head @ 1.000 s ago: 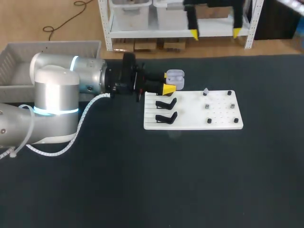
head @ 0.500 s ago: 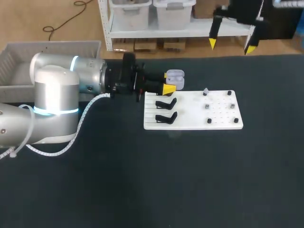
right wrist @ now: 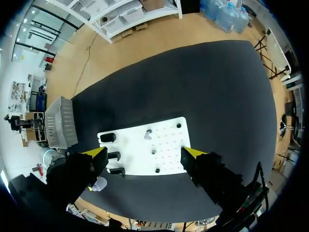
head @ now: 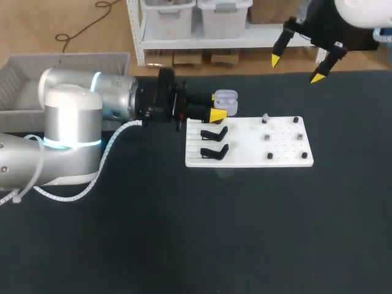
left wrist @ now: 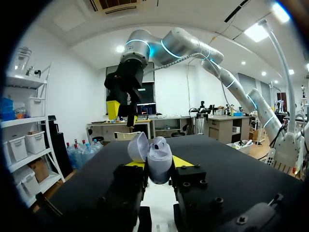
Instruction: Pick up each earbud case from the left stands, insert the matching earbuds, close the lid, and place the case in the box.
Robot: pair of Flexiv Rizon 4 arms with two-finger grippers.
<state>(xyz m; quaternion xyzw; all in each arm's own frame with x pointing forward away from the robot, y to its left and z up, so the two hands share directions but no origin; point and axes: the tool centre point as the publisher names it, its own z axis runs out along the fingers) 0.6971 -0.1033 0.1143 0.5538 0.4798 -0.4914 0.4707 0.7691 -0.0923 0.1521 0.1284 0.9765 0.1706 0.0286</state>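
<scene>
Pale lavender plastic earbud case [head: 225, 98], lid open, is clamped between both fingers of my left gripper [head: 218, 105] at the far left corner of the white stand board [head: 288, 156]. My right gripper [head: 296, 68] hangs with fingers spread above the black table [head: 184, 245] at its far edge.

Left arm [head: 92, 104]: we bring it in over the worktop's left edge and lay it level, forearm and wrist pointing toward the far middle.

Left gripper [head: 215, 105]: turned on its side, one yellow tip nearer us and one farther. In the wrist view both fingers [left wrist: 129, 180] press the open earbud case [left wrist: 157, 159] from either side.

Right arm [head: 358, 11]: we enter at the far right corner, held high.

Right gripper [head: 296, 68]: above the worktop's far edge, pointing downward, fingers [right wrist: 199, 162] spread wide with nothing between them.
</scene>
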